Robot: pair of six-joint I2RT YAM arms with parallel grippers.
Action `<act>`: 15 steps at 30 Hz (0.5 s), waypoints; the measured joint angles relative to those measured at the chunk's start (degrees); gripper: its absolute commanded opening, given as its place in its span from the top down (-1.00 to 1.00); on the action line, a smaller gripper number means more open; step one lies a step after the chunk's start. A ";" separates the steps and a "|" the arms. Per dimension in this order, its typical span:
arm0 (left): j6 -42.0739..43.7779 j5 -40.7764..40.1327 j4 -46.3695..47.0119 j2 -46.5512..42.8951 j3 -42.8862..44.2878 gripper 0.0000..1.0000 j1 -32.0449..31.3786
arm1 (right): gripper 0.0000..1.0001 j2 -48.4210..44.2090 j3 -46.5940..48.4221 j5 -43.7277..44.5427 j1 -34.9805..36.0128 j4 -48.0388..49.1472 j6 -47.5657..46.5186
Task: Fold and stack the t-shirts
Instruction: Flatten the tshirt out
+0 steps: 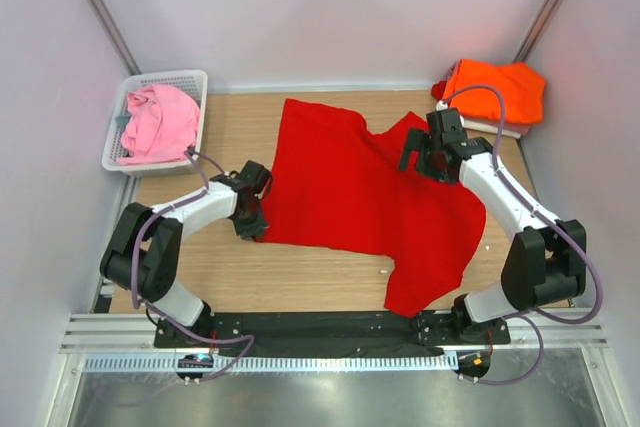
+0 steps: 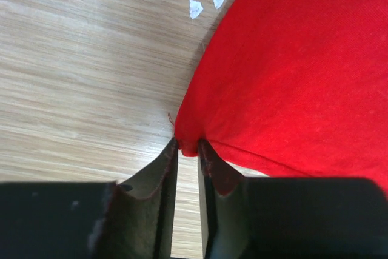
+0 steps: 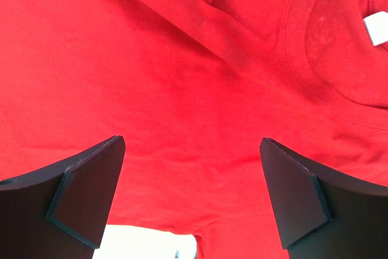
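Scanning left: pink t-shirt (image 1: 158, 122) bunched in white slotted plastic basket (image 1: 190, 79), far-left table corner. Left gripper (image 2: 187, 145) narrow, fingertips nipping hem edge of red t-shirt (image 1: 360, 187). Red t-shirt fine-knit, spread mostly flat, centre of wood-grain table (image 1: 230, 277). Two small white scraps (image 2: 196, 8) on table beside hem. Right gripper (image 3: 191, 144) wide apart, holding nothing, above red cloth near stitched collar. White neck tag (image 3: 377, 28) inside collar, no legible print. Orange t-shirt (image 1: 500, 92) folded, far-right corner.
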 measured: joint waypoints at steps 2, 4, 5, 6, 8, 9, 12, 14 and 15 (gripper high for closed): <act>0.15 -0.04 0.09 0.09 0.02 1.00 0.00 | -0.99 -0.79 0.00 0.20 -0.02 -0.24 -0.02; 0.37 -0.09 0.22 0.13 0.04 1.00 0.00 | -0.99 -1.46 0.00 0.26 -0.02 -0.42 -0.04; 0.39 -0.17 0.24 0.13 0.04 1.00 -0.04 | -1.00 -1.75 0.00 0.33 -0.02 -0.42 -0.07; 0.42 -0.24 0.24 0.13 0.04 1.00 -0.07 | -0.99 -2.01 0.00 0.39 -0.02 -0.50 -0.11; 0.42 -0.61 0.09 -0.13 0.04 1.00 -0.13 | -0.99 -2.27 0.00 0.44 -0.02 -0.79 -0.22; 0.44 -0.92 -0.20 -0.44 0.02 1.00 -0.13 | -0.99 -2.32 0.00 0.48 -0.02 -1.03 -0.24; 0.31 -1.81 -2.27 -5.25 -1.18 1.00 -0.13 | -1.00 -2.71 -0.11 1.14 -0.02 -1.81 -0.61; -0.42 -2.62 -4.37 -11.65 -2.69 1.00 -0.33 | -1.00 -3.34 -0.57 1.81 -0.02 -1.95 -0.83; -1.22 -3.21 -6.23 -16.02 -3.34 1.00 -0.68 | -0.99 -3.65 -0.87 2.16 -0.02 -2.01 -0.90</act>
